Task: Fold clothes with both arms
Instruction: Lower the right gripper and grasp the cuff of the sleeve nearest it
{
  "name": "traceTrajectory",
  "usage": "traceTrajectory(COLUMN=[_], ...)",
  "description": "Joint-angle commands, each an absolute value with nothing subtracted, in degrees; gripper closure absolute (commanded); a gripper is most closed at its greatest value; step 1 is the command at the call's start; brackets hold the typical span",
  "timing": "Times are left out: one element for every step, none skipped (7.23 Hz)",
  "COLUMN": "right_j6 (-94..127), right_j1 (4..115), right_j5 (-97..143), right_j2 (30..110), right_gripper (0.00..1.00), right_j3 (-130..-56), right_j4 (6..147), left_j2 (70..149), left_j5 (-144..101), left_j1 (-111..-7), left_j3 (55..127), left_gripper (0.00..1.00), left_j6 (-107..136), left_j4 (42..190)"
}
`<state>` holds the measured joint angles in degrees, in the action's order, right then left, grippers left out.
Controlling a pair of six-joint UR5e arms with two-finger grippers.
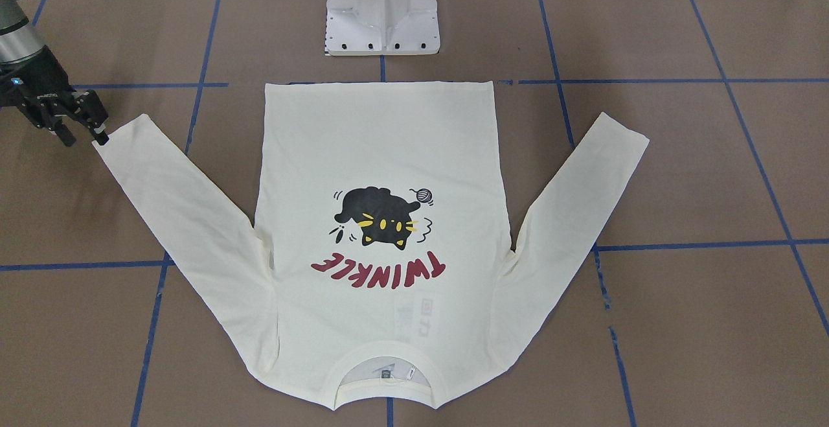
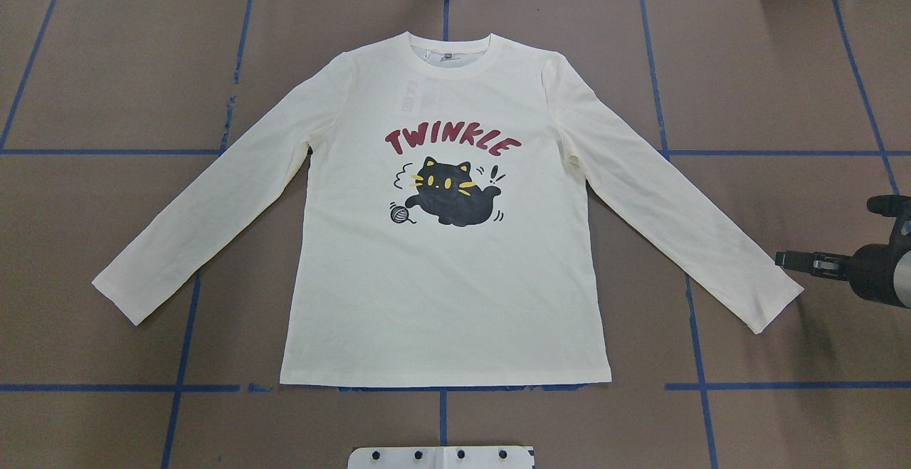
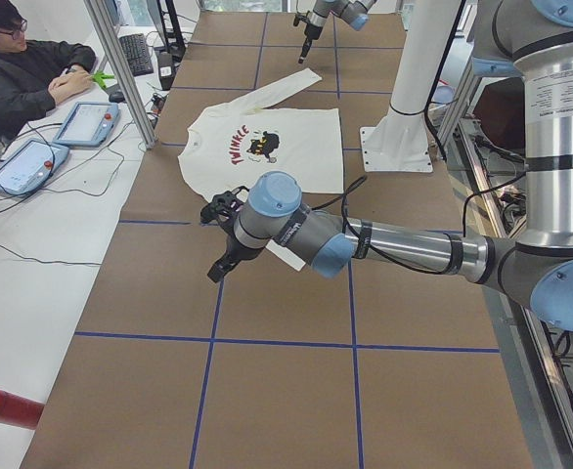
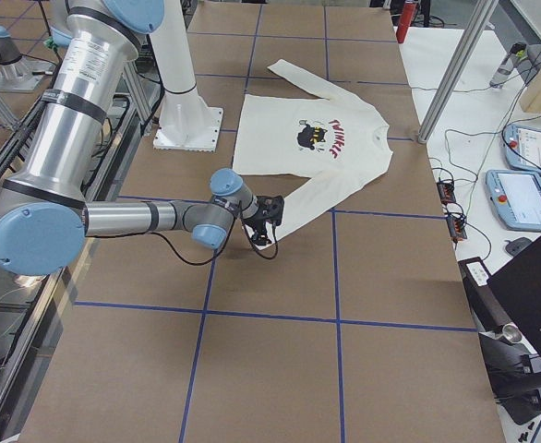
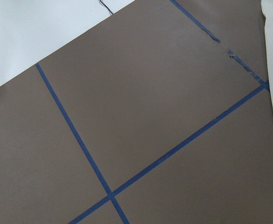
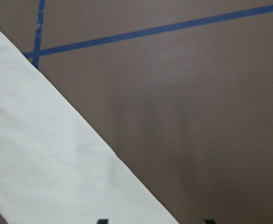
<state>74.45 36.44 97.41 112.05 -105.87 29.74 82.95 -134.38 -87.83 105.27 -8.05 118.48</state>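
Shirt (image 2: 455, 298) flat, print up, mid surface (image 1: 699, 174); R arm (image 1: 22, 48) jaws spread, holding nothing, just outboard of R cuff (image 1: 126, 138), sleeve axis running diag. inward to shoulder; L arm (image 3: 404, 249) well off its cuff, jaws' state can't tell.

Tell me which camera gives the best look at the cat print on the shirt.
The overhead view: the cat print sits upright, large and uncovered on the shirt. The front-facing view shows it clearly but upside down. Both side views show it small and sideways. The wrist cameras miss it.
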Motion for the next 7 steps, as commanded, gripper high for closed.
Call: traceTrajectory(right_j6=[75.0,74.8,75.0,75.0,75.1,75.1,75.1], right_j1=[34.9,34.9,34.8,34.8,34.8,34.5,33.8], right_j5=[96.1,96.1,96.1,96.1,96.1,96.2,96.2], right_j2=[111.5,111.5,111.5,111.5,111.4,111.4,111.5], right_gripper=[0.35,0.37,0.4,0.45,0.46,0.46,0.45], right_j3=[-103.1,-101.3,-99.7,-99.5,-99.6,-99.8,-99.7], right_j4=[29.1,27.2,25.2,25.1,25.1,25.0,25.0], left_j2=[82.9,82.9,82.9,82.9,82.9,82.8,82.7], left_j5=[-134.4,-134.4,-134.4,-134.4,-134.4,-134.4,-134.4], left_j1=[-87.9,-87.9,-87.9,-87.9,-87.9,-87.9,-87.9], left_j3=[105.6,105.6,105.6,105.6,105.6,105.6,105.6], left_gripper=[0.0,0.0,0.0,0.0,0.0,0.0,0.0], left_j6=[-8.1,-8.0,-8.0,-8.1,-8.1,-8.2,-8.2], left_j4=[118.5,118.4,118.5,118.5,118.5,118.5,118.5])
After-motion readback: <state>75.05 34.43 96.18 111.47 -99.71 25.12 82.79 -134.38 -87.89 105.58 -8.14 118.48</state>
